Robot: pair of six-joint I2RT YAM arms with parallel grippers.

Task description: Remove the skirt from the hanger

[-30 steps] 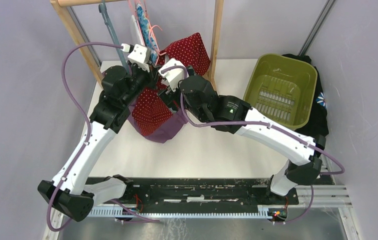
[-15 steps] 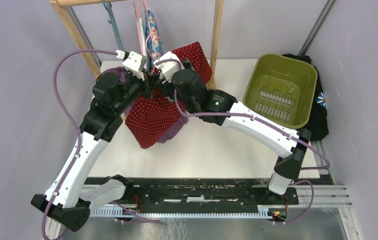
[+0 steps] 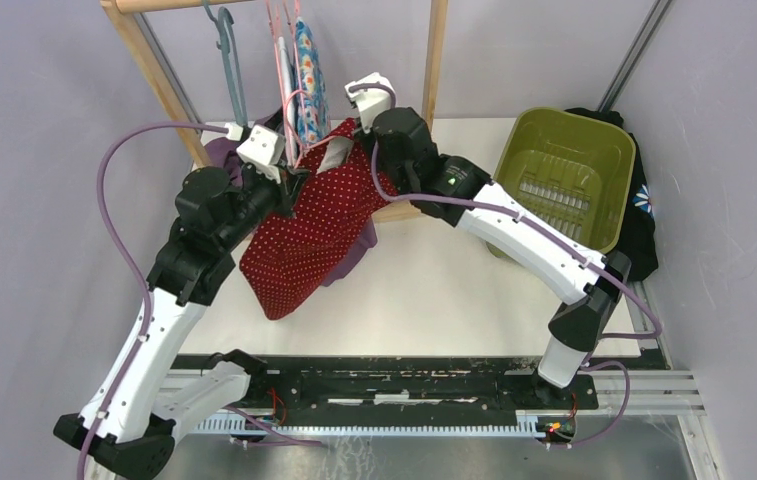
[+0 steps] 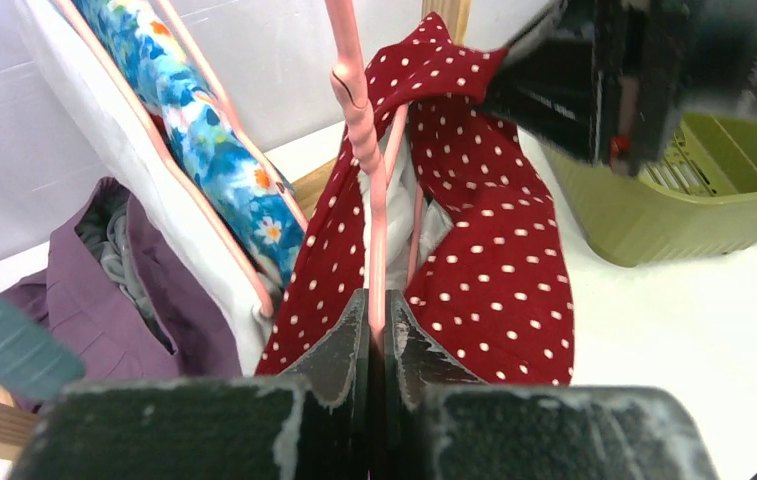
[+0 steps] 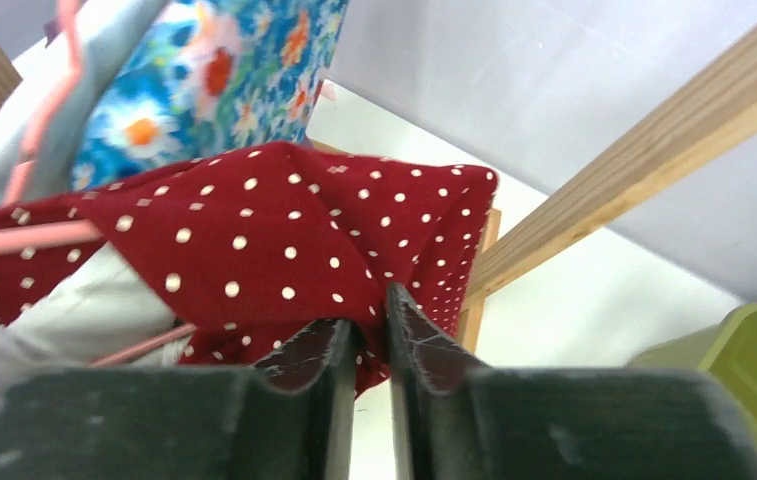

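Note:
The skirt (image 3: 304,230) is red with white dots and hangs off a pink hanger (image 4: 352,90) in front of the rack. My left gripper (image 4: 376,302) is shut on the hanger's pink wire, just below its neck; it shows in the top view (image 3: 292,185) at the skirt's upper left. My right gripper (image 5: 372,312) is shut on a fold of the skirt's (image 5: 284,230) upper edge, seen from above (image 3: 352,140) at the skirt's top right. White lining (image 4: 394,215) shows inside the waist.
A wooden rack (image 3: 436,60) stands at the back with a teal hanger (image 3: 229,70) and a blue floral garment (image 3: 306,70). A purple garment (image 3: 354,255) lies under the skirt. A green basket (image 3: 564,180) sits at the right over black cloth (image 3: 644,220).
The left arm moved slightly away from the rack, with the skirt still over the purple garment. The right gripper moved back toward the rack and closed on the skirt's upper edge.

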